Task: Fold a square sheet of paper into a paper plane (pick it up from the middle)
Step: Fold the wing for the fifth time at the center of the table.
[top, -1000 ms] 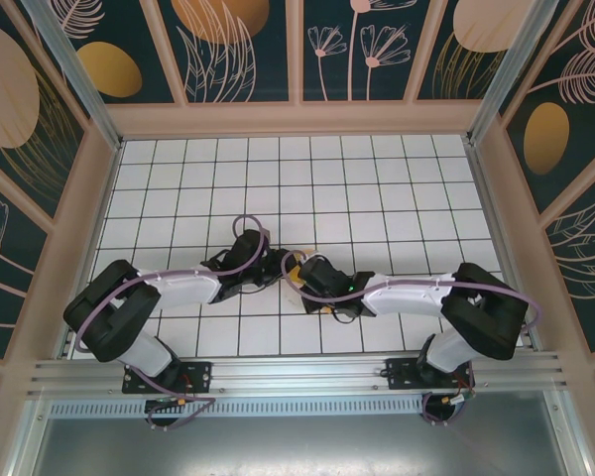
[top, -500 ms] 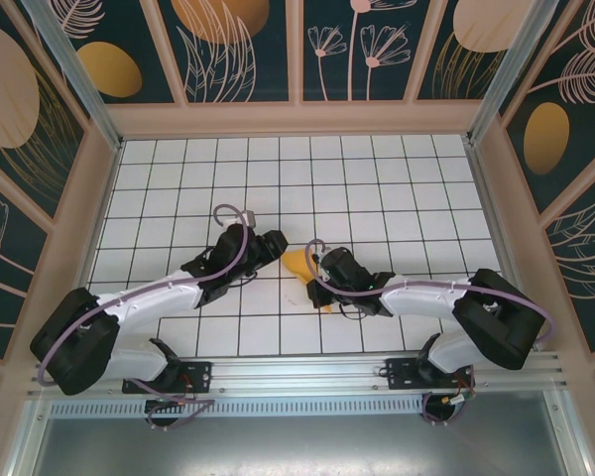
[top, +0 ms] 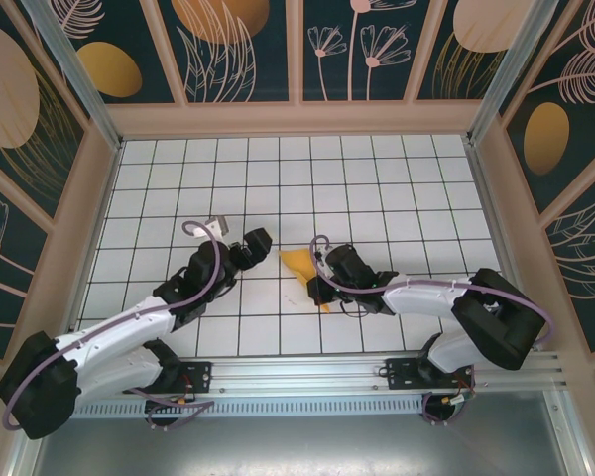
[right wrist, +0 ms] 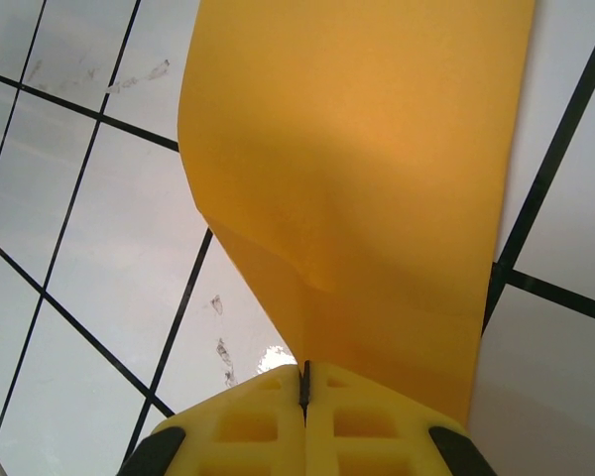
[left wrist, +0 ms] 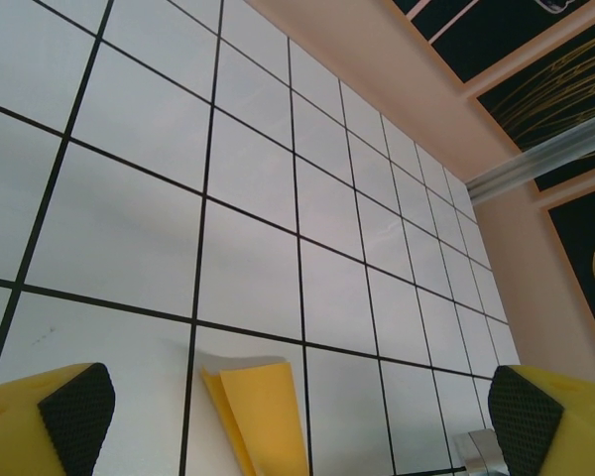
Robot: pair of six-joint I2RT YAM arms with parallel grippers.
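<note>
Status: partway through, not finished. My right gripper [right wrist: 304, 385] has its fingers pressed together on the near end of the sheet of paper [top: 297, 264]. In the right wrist view the orange-yellow sheet comes straight out of the seam between them, with no gap visible. From there the paper runs away from the clamp and bulges upward, with a soft crease starting just above my fingertips. That part is lifted and curved rather than pressed flat. In the top view the paper is near the middle of the gridded table [top: 377, 188], between my two grippers, and reads as a narrow tapered piece widening away from my right wrist. Its near end sticks out past that wrist. My left gripper [top: 259, 243] is just beside the paper's far end and not touching it. Its pads [left wrist: 76, 409] are wide apart with nothing between them. The left wrist view shows the paper's tip lying on the table with a doubled edge, so at least one fold is in. Judgement: some early folds are done, but the shape is too wide and loose for a slim dart. Left to do: flatten the bulge, sharpen the creases, fold the wings. I cannot count the folds from here.
</note>
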